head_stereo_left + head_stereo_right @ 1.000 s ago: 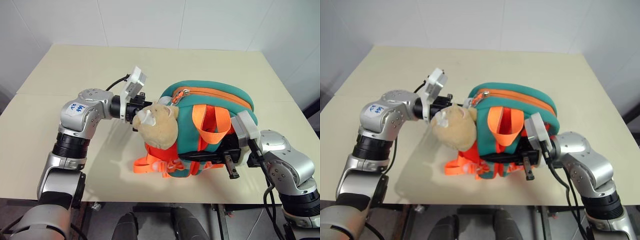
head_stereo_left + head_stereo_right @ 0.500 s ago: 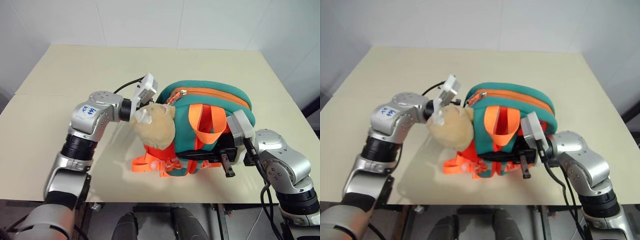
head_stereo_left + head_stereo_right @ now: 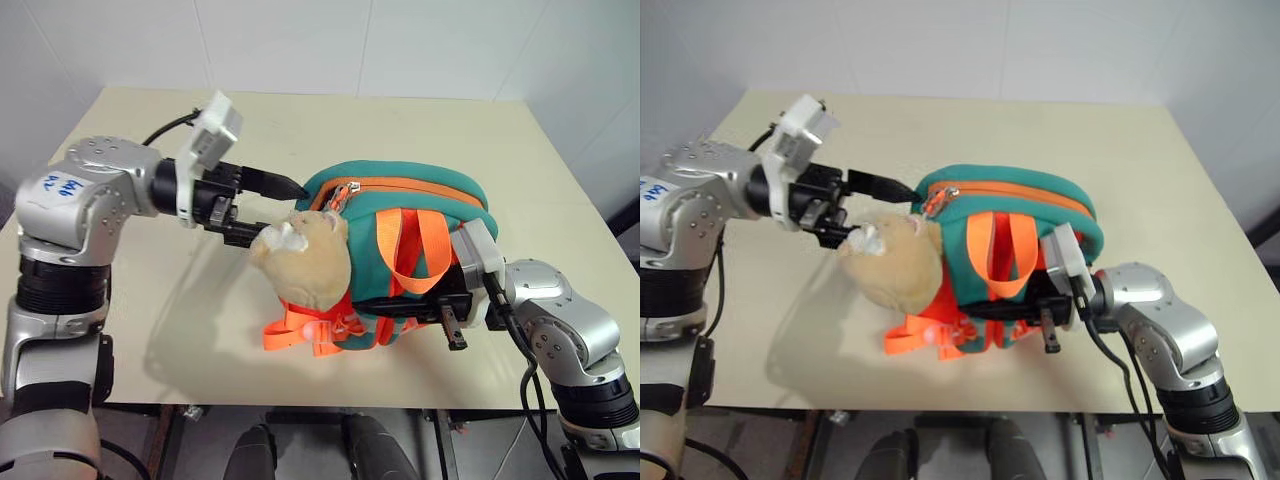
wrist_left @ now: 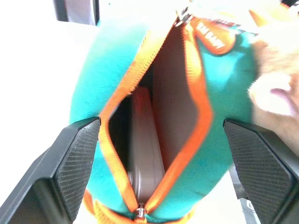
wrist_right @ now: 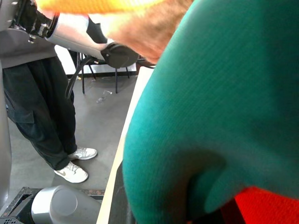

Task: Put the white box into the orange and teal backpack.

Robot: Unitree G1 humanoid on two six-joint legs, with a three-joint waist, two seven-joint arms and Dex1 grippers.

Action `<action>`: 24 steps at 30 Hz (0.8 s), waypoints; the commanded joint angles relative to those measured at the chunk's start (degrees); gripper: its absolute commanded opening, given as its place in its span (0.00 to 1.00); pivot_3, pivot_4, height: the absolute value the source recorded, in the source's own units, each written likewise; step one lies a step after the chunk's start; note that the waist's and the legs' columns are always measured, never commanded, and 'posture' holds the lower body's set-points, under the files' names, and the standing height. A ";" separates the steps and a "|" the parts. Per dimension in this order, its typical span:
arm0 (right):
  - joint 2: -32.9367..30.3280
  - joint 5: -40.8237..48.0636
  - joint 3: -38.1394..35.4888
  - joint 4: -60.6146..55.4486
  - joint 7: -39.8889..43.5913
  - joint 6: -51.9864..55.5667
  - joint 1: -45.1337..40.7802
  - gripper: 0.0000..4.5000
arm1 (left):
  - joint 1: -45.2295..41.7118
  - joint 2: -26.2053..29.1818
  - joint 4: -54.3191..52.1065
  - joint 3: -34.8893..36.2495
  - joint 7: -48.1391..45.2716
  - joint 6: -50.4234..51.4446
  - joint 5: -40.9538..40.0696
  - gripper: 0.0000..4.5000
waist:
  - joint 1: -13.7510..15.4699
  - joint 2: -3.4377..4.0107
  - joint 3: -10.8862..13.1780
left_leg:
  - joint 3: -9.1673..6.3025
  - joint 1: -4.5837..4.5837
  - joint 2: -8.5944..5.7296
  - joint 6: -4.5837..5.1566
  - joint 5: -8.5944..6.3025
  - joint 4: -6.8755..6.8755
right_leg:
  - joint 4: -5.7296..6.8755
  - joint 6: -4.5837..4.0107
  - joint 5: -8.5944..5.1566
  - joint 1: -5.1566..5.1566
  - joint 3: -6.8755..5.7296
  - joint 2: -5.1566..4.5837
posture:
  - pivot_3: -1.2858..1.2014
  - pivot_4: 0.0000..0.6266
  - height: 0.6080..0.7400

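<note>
Backpack [image 3: 400,260] mid-table, box [image 4: 145,154] inside; left claw [image 3: 275,210] wide, right claw [image 3: 450,320] clamped on backpack.

teal backpack [image 3: 400,255] unzipped (upright), white box [image 4: 145,154] inside

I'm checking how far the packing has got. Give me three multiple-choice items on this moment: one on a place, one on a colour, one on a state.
1. Where is the white box?
A. On the table
B. Inside the backpack
C. In the left gripper

2. What colour is the zipper of the backpack?
A. Orange
B. Black
C. White

3. How does the left gripper stand?
A. Shut on the plush head
B. Shut on a strap
C. Open, holding nothing

Answers: 1 B, the left wrist view shows it standing in the unzipped opening. 2 A, orange edges the opening. 3 C, its fingers are spread beside the bag.
</note>
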 commanded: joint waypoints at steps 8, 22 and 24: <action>-1.02 -4.41 0.86 0.60 1.69 -3.68 1.30 0.00 | 12.03 4.17 -7.29 18.24 5.73 10.72 -15.51 1.00 | -0.11 0.00 0.00 | -0.01 0.02 0.02 0.01 -0.02 0.00 | 0.04 -0.02 -0.03 0.00 -0.02 -0.01 | 0.52 0.24 1.00; 0.83 -5.90 2.08 3.30 2.33 -6.32 -0.12 0.00 | 21.77 -0.09 -23.33 25.91 31.97 19.46 -46.76 1.00 | -0.21 -0.05 0.03 | -0.02 0.11 0.01 -0.01 -0.02 0.10 | 0.06 0.01 0.00 0.11 -0.01 -0.05 | 0.52 0.24 1.00; 1.34 -6.03 1.93 3.31 1.93 -6.35 -0.29 0.00 | 22.76 0.37 -24.46 24.78 34.88 19.20 -49.54 1.00 | -0.23 -0.05 0.03 | -0.01 0.12 0.01 -0.01 -0.02 0.10 | 0.05 0.01 0.01 0.11 0.01 -0.05 | 0.52 0.24 1.00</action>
